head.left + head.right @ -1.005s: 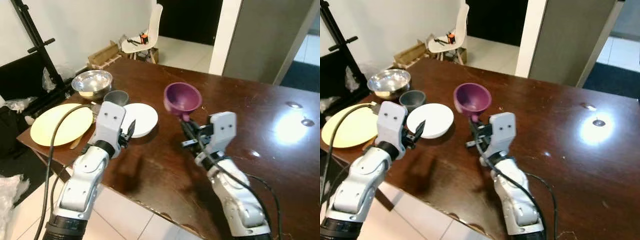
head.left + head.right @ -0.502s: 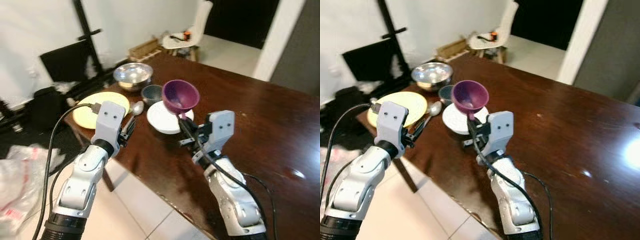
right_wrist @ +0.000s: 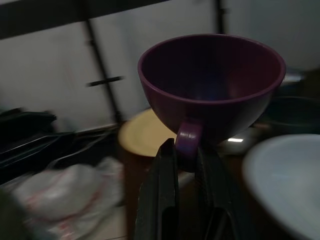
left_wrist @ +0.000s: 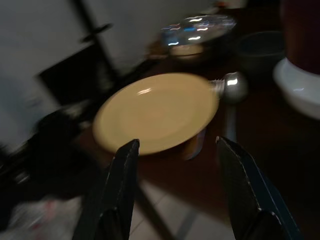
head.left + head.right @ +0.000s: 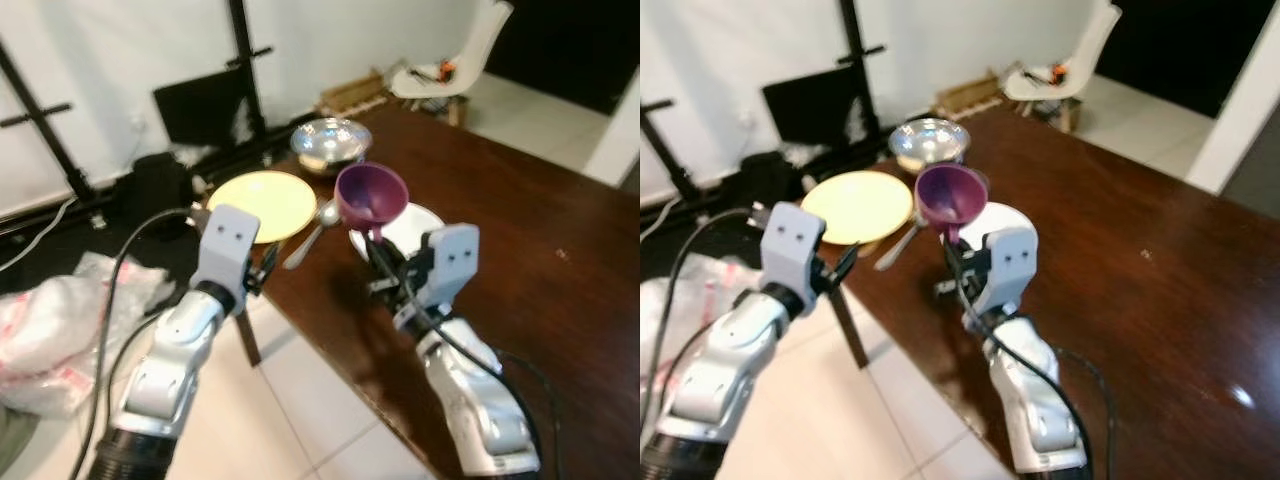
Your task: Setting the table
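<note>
— Above the near corner of the table (image 5: 520, 260), what is held, and how?

— A purple cup (image 5: 371, 194) is carried upright, clear of the wood, over the near rim of the white plate (image 5: 412, 222). Its small loop handle is pinched between the right gripper (image 3: 187, 165) fingers, which are closed tight on it.

— How is it likely to handle?

— It is judged light and rigid, smooth-glazed or plastic, so some slip at the handle may be expected. The wide bowl sits high above a narrow hold; tilting is the risk, and it is best kept level.

— And the left gripper (image 4: 175, 192)?

— Its fingers are spread well apart and nothing is held; it is aimed at the yellow plate (image 4: 156, 111) from beyond the table edge.

— What else is laid out?

— A flat, matte yellow plate, a metal spoon (image 5: 314, 228) beside it, a shiny steel bowl (image 5: 330, 141) further back, and a dark grey bowl (image 4: 260, 46) nearby, all on polished dark wood.
</note>
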Motion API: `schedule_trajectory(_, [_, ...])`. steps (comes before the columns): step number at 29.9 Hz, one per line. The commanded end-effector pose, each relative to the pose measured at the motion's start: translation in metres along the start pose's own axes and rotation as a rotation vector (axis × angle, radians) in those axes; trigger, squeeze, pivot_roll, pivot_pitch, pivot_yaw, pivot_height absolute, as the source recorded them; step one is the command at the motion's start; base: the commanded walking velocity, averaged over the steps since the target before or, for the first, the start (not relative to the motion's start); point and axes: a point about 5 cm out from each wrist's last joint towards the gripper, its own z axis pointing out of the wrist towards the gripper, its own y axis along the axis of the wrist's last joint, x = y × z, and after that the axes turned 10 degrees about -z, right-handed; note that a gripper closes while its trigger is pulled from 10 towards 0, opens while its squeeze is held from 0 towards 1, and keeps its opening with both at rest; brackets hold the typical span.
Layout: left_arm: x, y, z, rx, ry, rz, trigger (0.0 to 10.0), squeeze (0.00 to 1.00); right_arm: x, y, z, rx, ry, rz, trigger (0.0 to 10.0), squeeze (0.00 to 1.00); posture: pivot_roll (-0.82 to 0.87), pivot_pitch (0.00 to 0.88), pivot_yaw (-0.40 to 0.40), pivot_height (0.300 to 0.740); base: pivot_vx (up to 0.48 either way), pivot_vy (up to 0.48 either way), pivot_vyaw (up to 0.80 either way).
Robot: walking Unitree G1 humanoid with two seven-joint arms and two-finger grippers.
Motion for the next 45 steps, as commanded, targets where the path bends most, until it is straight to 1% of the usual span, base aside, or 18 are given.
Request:
schedule_trajectory(1, [0.0000, -0.0055, -0.0027, 0.024, 0.005, 0.003, 10.0, 0.00, 0.0024, 0.0026, 0.0004, -0.011, 0.013, -0.002, 10.0, 0.00, -0.06, 0.000, 0.130, 0.740, 0.000, 0.000, 0.74])
schedule_trajectory(45, [-0.0015, -0.0069, -0.0003, 0.038, 0.013, -0.004, 10.0, 0.00, 0.0036, 0.0010, 0.0022, -0.007, 0.023, -0.002, 10.0, 0.00, -0.05, 0.000, 0.123, 0.740, 0.000, 0.000, 0.74])
